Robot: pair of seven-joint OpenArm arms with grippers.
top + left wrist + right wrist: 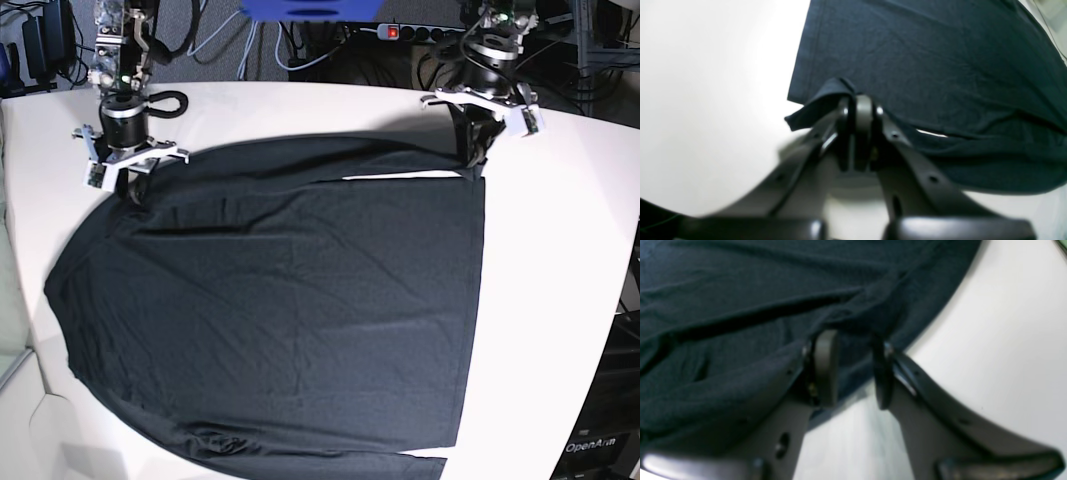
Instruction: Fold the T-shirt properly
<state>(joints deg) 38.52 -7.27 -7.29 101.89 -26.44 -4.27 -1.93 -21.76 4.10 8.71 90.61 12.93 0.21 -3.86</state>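
The T-shirt (290, 310) is spread on the white counter (560, 280), one far-edge fold begun. The left pincer (861, 106) is clenched on its corner; the right pincer (853, 350) stands released over fabric. Most folding is judged outstanding.

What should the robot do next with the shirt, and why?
Probably open the left gripper and lift both arms away. The right gripper already stands open over the shirt, holding nothing, while the left is shut on a corner of cloth. The shirt lies mostly flat on the table, so this fold looks placed.
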